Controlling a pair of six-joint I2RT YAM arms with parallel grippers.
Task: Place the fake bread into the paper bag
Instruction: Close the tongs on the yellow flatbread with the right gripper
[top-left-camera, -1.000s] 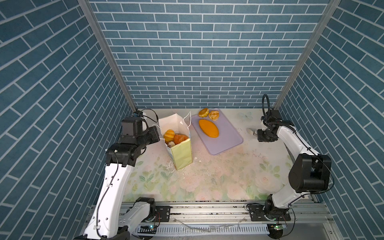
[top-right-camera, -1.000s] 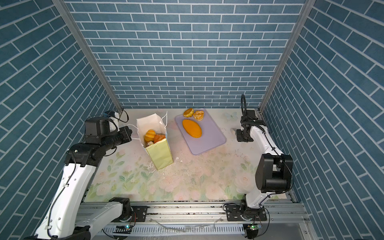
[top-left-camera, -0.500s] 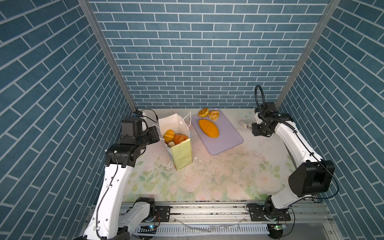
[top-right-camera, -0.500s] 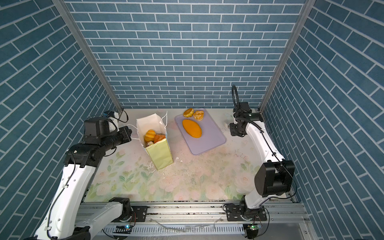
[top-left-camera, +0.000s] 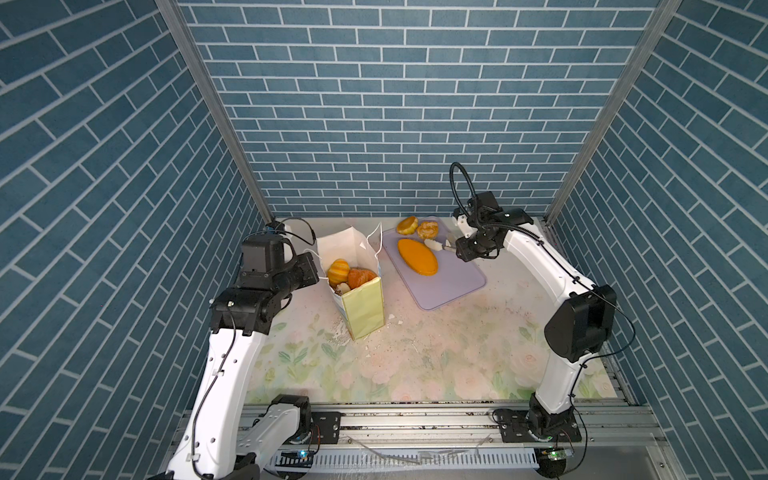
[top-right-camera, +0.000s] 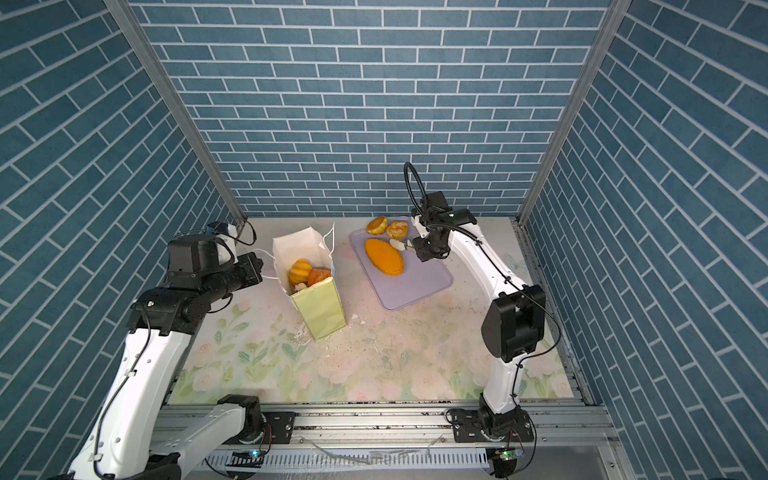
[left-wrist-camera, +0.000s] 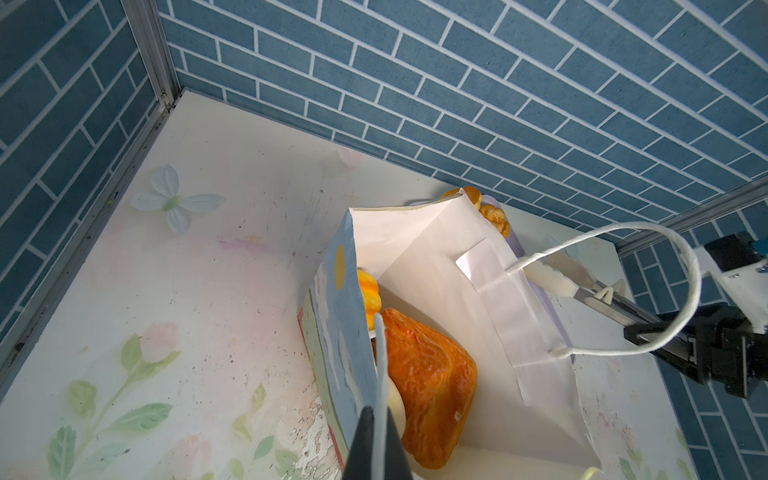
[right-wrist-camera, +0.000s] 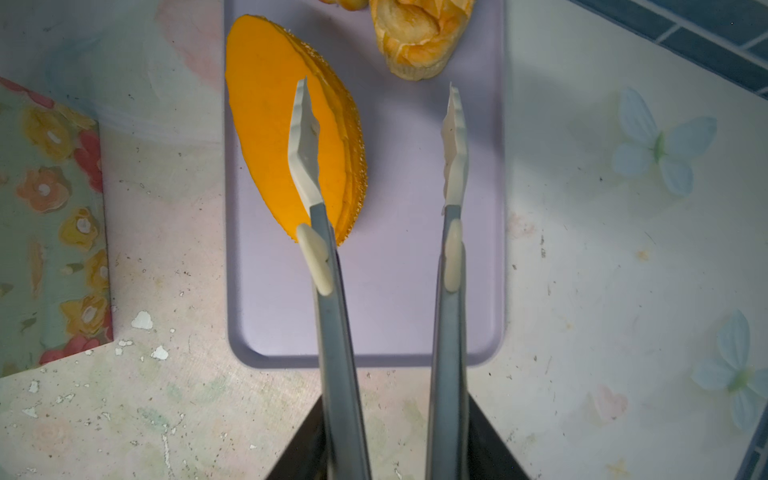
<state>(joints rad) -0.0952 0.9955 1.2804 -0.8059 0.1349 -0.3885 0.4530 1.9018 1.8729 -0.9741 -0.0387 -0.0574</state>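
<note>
Left of centre in both top views: paper bag (top-left-camera: 362, 309), upright, with fake bread (top-left-camera: 353, 276) piled inside. Left gripper (left-wrist-camera: 376, 417): clenched on the bag's white cord handle (left-wrist-camera: 380, 357). Right gripper (top-left-camera: 460, 250), upper centre: clasping tongs (right-wrist-camera: 332, 299), tips spread, one over the oval loaf (top-left-camera: 417, 256) on the lavender tray (top-left-camera: 455, 286). Two pastries (top-left-camera: 428, 229) at the tray's far end.

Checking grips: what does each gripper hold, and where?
The left gripper pinches the paper bag's cord handle; the right gripper holds tongs by their back end.
</note>
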